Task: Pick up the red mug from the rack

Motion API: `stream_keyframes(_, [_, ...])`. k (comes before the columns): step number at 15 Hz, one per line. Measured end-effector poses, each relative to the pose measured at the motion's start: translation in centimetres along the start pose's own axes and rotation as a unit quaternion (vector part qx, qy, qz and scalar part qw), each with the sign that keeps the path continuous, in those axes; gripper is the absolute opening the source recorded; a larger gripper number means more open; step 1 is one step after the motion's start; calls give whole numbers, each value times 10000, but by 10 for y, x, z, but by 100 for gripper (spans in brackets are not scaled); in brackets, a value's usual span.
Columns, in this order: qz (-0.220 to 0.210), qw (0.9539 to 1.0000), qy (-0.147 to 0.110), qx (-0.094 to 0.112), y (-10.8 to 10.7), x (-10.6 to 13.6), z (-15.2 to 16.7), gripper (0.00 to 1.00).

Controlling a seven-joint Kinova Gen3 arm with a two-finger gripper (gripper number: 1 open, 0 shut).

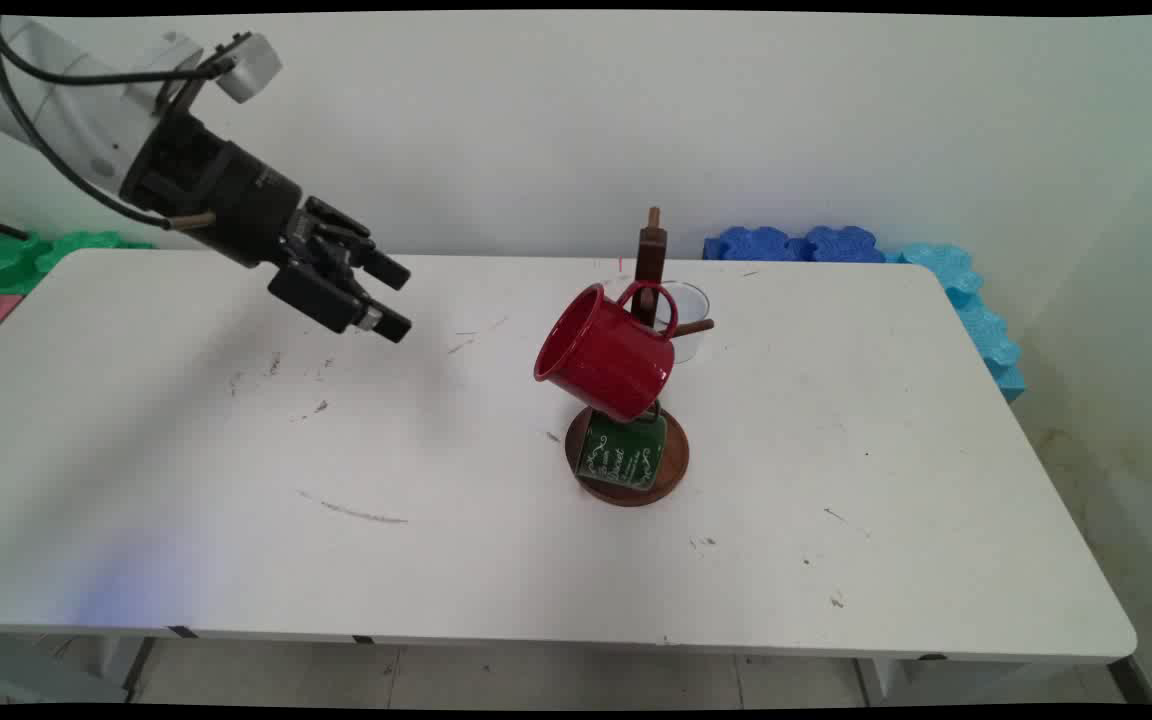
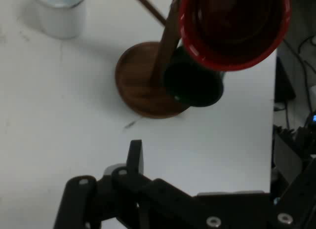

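Two mugs hang on a wooden rack (image 1: pixel 650 262): red mug (image 1: pixel 608 352) above green mug (image 1: pixel 622 452). Probably light, stiff, slick enamel; the rim looks grippable. The gripper (image 1: pixel 388 298) hovers open, empty, well left over the desk (image 1: pixel 236 480).

The main view looks down from above the near side of the white table (image 1: pixel 836 520) and across it to the wall behind, wide enough to take in nearly the whole top. The hand view looks along the gripper (image 2: pixel 143 189), whose black linkage rises from the bottom edge, and sits much closer to the tabletop. Both views share the wooden mug stand (image 1: pixel 651 260) near the middle of the table with the red mug (image 1: pixel 606 355) hanging on it.
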Motion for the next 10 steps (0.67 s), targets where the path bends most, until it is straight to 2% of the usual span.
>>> stream_keyframes(10, [-85, 9980, 494, -395, 17, 20, 26, 100])
